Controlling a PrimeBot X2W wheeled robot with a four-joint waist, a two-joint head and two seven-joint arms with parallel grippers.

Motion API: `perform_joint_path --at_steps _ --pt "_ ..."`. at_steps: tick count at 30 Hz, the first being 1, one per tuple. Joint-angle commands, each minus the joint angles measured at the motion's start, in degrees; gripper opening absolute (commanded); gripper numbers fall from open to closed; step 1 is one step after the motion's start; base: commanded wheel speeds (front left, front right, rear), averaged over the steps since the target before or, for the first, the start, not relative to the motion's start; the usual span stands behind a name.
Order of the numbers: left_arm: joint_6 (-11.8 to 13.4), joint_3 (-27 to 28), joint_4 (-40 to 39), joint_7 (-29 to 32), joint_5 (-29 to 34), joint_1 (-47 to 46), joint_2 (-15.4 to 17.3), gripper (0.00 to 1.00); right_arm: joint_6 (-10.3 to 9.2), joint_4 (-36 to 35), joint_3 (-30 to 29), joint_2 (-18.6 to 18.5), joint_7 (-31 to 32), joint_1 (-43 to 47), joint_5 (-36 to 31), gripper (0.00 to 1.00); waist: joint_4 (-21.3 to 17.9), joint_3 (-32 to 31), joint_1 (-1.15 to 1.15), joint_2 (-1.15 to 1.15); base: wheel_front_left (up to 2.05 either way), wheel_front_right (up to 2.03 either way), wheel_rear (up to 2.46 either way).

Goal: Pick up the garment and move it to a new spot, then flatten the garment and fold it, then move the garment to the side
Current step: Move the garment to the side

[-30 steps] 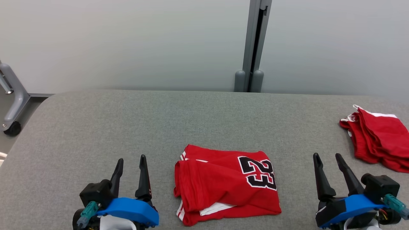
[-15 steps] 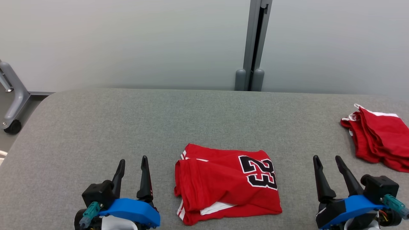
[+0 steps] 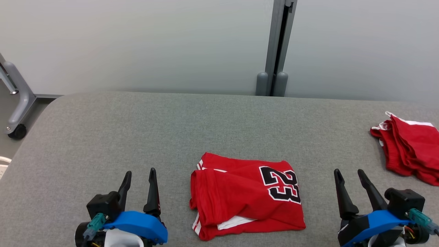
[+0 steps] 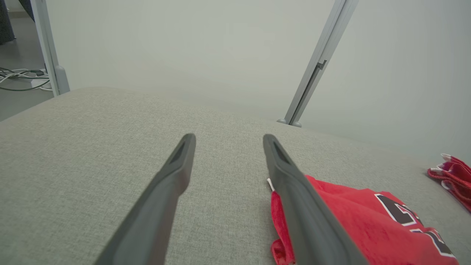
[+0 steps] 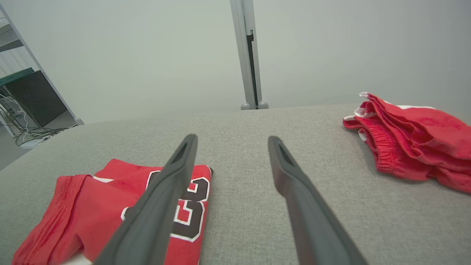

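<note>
Looks not yet begun, judging by the arms. On the table point(image 3: 103, 130), at the middle of its front edge: jersey point(image 3: 247, 195), folded into a rough rectangle, number up, white trim peeking from the lower layer. Above the table's front left: left gripper point(image 3: 140, 171), fingers spread, holding nothing. Above the table's front right: right gripper point(image 3: 348, 170), likewise spread and empty. At the table's right edge: second red garment point(image 3: 408, 147), bunched. Probably leaves picking up, moving, flattening and folding the jersey, then shifting it aside.
</note>
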Motion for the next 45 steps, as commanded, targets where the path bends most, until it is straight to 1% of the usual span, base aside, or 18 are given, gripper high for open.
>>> perform_joint_path --at_steps 1,5,7,11,13,17,20,28,31,34,35,36,37,38,41,45 --pt "-0.29 0.19 -0.15 0.31 0.39 -1.19 0.42 1.0 0.03 0.08 -0.05 -0.03 0.21 0.15 0.02 1.0 0.08 0.07 0.0 0.0 0.0 0.0 0.0" --pt "0.15 -0.02 -0.59 0.5 0.38 -1.32 0.59 1.0 0.03 -0.01 -0.22 -0.03 1.51 -1.29 -0.37 1.0 0.53 0.44 0.0 0.0 0.0 0.0 0.0" --pt "0.24 -0.2 -0.93 0.58 0.44 -1.52 0.58 1.0 0.03 -0.27 -0.28 -0.03 3.07 -2.59 -1.69 1.0 0.89 0.67 0.0 0.0 0.0 0.0 0.0" --pt "0.61 -0.55 -1.53 0.72 0.53 -1.46 0.5 1.0 0.03 0.37 -0.58 -0.12 8.37 -5.31 -4.67 1.0 2.17 1.24 0.0 0.0 0.0 0.0 0.0" --pt "0.65 -0.74 -1.78 0.78 0.51 -1.42 0.41 1.0 0.02 1.33 -0.08 -0.82 11.64 -6.72 -5.04 1.0 3.03 1.76 0.0 0.0 0.0 0.0 0.0" --pt "0.77 -0.92 -2.44 0.83 0.4 -1.58 0.28 1.0 0.02 4.86 0.79 -2.67 18.42 -8.82 -3.24 1.0 5.11 3.07 0.0 0.0 0.0 0.0 0.0" --pt "0.96 -0.72 -2.84 0.66 0.23 -1.78 0.39 1.0 0.02 7.77 1.76 -4.63 21.62 -9.95 -1.21 1.0 6.78 4.33 0.0 0.0 0.0 0.0 0.0" --pt "1.21 0.07 -3.39 0.08 -0.16 -1.86 0.8 1.0 0.02 14.39 6.49 -6.74 26.1 -11.25 4.58 1.0 9.87 6.98 0.0 0.0 0.0 0.0 0.0" --pt "1.4 0.22 -3.49 -0.03 -0.05 -2.11 0.75 1.0 0.03 16.05 8.2 -7.35 26.08 -11.66 5.23 1.0 10.26 7.53 0.0 0.0 0.0 0.0 0.0" --pt "1.55 0.3 -3.51 -0.17 -0.03 -2.13 0.83 1.0 0.03 17.86 9.5 -7.16 25.61 -11.99 5.48 1.0 10.13 7.88 0.0 0.0 0.0 0.0 0.0" --pt "1.57 0.28 -3.53 -0.15 0.0 -2.15 0.82 1.0 0.03 18.38 9.97 -7.09 25.36 -12.29 5.53 0.77 9.98 7.99 0.0 0.0 0.0 0.0 0.0" --pt "1.6 0.26 -3.54 -0.21 0.04 -2.18 0.82 1.0 0.03 18.67 10.65 -6.96 25.09 -12.7 5.49 0.44 9.73 8.1 0.0 0.0 0.0 0.0 0.0" --pt "1.62 0.15 -3.57 -0.25 0.12 -2.28 0.78 1.0 0.03 19.02 11.13 -6.89 24.64 -13.01 5.53 0.36 9.45 8.21 0.0 0.0 0.0 0.0 0.0" --pt "1.6 0.08 -3.63 -0.3 0.16 -2.33 0.74 1.0 0.03 19.37 11.66 -6.89 24.15 -13.48 5.42 0.01 9.09 8.32 0.0 0.0 0.0 0.0 0.0" --pt "1.53 -0.13 -3.77 -0.39 0.33 -2.32 0.72 1.0 0.03 19.63 12.19 -7.27 22.56 -14.72 4.63 0.0 8.13 8.63 0.0 0.0 0.0 0.0 0.0" --pt "1.1 -0.45 -4.1 -0.55 0.09 -2.54 0.33 1.0 0.0 19.07 12.53 -8.27 18.63 -17.11 3.98 0.0 5.04 9.29 0.0 0.0 0.0 0.0 0.0"
